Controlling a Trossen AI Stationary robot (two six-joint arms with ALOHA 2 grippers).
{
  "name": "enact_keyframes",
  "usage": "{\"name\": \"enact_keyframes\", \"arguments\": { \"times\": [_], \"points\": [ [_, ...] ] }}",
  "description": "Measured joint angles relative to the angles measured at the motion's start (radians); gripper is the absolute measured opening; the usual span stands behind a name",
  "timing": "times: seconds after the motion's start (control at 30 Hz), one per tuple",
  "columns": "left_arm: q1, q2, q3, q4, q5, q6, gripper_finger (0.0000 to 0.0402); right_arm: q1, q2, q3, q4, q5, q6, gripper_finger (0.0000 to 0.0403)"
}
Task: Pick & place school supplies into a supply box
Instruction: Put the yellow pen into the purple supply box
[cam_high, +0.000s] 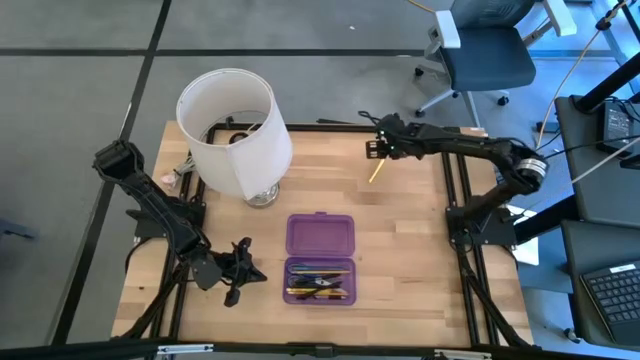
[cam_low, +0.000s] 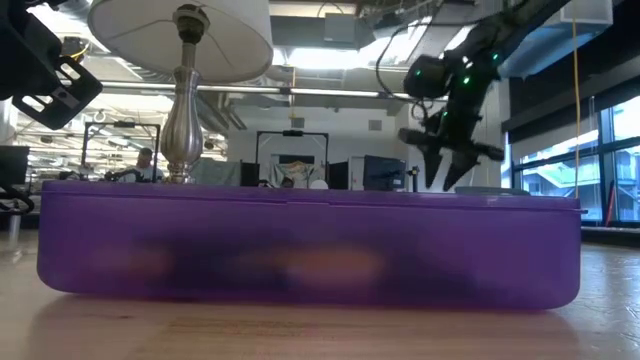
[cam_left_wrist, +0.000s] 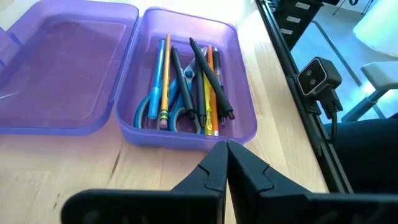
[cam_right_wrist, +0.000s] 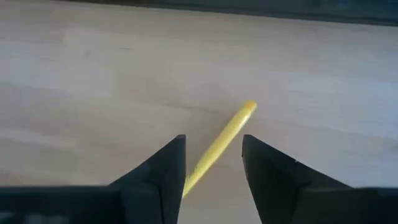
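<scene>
Close to me, the left hand (cam_high: 238, 272) rests low over the bench (cam_high: 400, 270), just beside the box (cam_high: 320, 279), with its two fingers pressed together and nothing in them. I think it is waiting there so it stays out of the way but can still reach the box fast. The box is see-through purple plastic with round corners. It lies open near the front middle of the bench, and its lid (cam_high: 320, 236) is folded flat on the far side, so things can drop straight in from above. Inside, the scissors (cam_left_wrist: 151, 107) with blue handles lie along the bottom, with a yellow pencil (cam_left_wrist: 166, 81), an orange one and some dark pens (cam_left_wrist: 208, 78) laid beside and over them, all pointing the same way so they fit the long shape. Behind the box, toward the far left, stands a big white lamp (cam_high: 236, 132). Farther back on the right, the right hand (cam_high: 378, 148) hangs above the bench, and a yellow pencil (cam_right_wrist: 219, 147) lies slanting on the bench below its fingers (cam_right_wrist: 163, 168). From its own camera the fingers stand a little apart, and they do not pinch the pencil but are only above it. That pencil is thin and smooth, and well away from the box.
</scene>
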Motion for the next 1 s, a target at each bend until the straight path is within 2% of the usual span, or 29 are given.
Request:
{"name": "enact_keyframes", "arguments": {
  "times": [0.13,0.27,0.47,0.63,1.0],
  "points": [
    [0.000,0.000,0.000,0.000,0.001,0.000,0.0004,0.000,0.061,0.000,0.019,-0.001,-0.016,0.0161],
    [0.000,0.000,0.000,0.000,0.001,0.000,0.0004,0.000,0.111,0.000,0.023,0.002,0.053,0.0161],
    [0.000,0.000,0.000,-0.001,0.001,0.000,0.0004,-0.016,0.183,0.000,0.042,0.004,0.064,0.0161],
    [0.000,0.000,0.000,-0.001,0.002,0.000,0.0004,-0.029,0.223,0.000,0.076,0.046,0.083,0.0161],
    [0.000,0.000,0.000,-0.004,0.003,0.000,0.0004,-0.058,0.296,0.005,0.124,0.031,0.109,0.0161]
  ]
}}
